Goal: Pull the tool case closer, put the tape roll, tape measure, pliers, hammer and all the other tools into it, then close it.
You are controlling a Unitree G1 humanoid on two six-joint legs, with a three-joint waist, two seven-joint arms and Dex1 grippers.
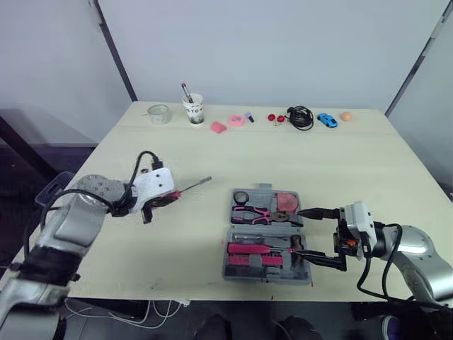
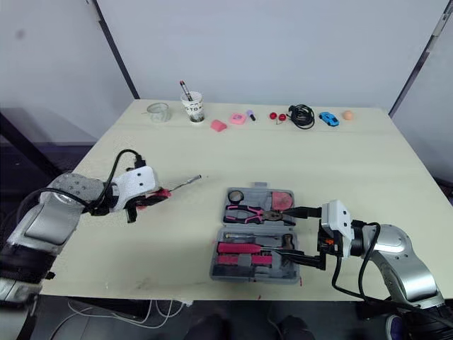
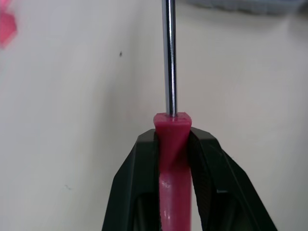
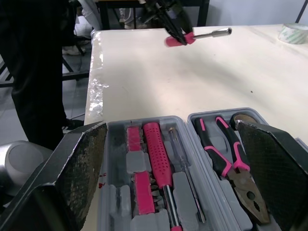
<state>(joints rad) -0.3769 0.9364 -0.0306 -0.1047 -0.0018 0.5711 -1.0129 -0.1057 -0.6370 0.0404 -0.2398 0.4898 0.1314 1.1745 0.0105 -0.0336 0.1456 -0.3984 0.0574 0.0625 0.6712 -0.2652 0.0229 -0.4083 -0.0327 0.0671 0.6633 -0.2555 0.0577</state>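
Note:
The grey tool case lies open near the table's front edge. It holds pink-handled pliers, a pink-handled tool, a small dark roll and a pink block. My right gripper is open at the case's right side, one finger along each half, and nothing is between its fingers. Left of the case, just above the table, my left gripper is shut on the pink handle of a screwdriver. Its metal shaft points toward the case.
Along the far edge stand a clear round roll or glass, a cup with pens, pink bits, red balls, a black cable, a blue toy car and an orange ball. A person's dark trousers stand beside the table.

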